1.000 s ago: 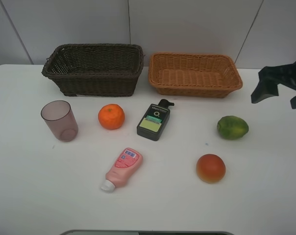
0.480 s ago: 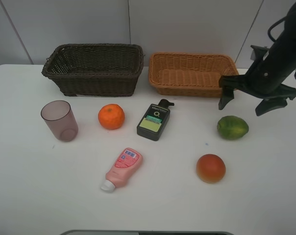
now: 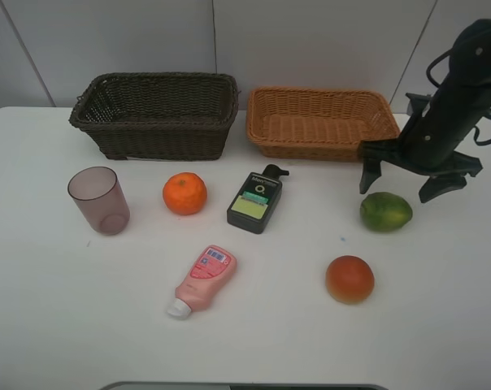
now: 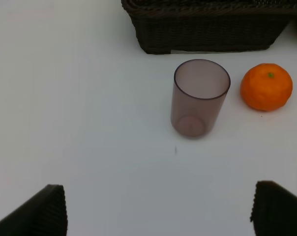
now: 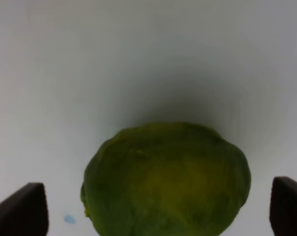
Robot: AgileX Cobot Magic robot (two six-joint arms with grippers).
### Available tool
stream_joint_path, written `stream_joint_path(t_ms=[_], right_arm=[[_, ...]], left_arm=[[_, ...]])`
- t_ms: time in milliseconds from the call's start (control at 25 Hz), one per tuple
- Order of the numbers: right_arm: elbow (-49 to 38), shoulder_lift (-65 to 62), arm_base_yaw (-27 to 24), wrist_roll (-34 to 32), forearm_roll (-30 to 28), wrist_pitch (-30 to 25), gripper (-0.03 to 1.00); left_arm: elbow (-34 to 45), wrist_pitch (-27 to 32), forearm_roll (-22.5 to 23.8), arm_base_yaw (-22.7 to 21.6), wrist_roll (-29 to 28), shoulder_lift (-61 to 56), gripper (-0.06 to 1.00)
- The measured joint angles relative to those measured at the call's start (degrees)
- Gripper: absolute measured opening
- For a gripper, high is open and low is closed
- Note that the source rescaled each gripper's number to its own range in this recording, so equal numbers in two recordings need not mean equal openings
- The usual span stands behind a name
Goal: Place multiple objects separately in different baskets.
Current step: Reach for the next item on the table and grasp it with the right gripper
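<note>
No wording readable, dark bottle [image 3: 256, 203] label bears a ring-like mark, pink tube [image 3: 203, 279] at its 7 o'clock, print illegible

A white table [image 3: 58, 325] filled most of the frame, its rounded corner at the upper left. Behind it stood a pale grey panelled wall [image 3: 310, 41] with thin seams [image 3: 214, 36]. The light was soft and even. A dark strip [image 3: 245, 386] edged the bottom.

A white table [image 3: 441, 325] meets a panelled wall [image 3: 310, 41].
</note>
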State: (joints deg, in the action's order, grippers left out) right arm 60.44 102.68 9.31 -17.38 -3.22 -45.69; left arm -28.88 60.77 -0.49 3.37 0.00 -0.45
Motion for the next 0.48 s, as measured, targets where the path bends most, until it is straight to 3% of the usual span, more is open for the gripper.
stream_joint_path(t_ms=[480], right_arm=[[0.00, 2.64, -0.27, -0.05, 1.16, 1.60, 1.00]], left_arm=[[0.00, 0.00, 0.00, 0.00, 0.00, 0.00, 0.96]])
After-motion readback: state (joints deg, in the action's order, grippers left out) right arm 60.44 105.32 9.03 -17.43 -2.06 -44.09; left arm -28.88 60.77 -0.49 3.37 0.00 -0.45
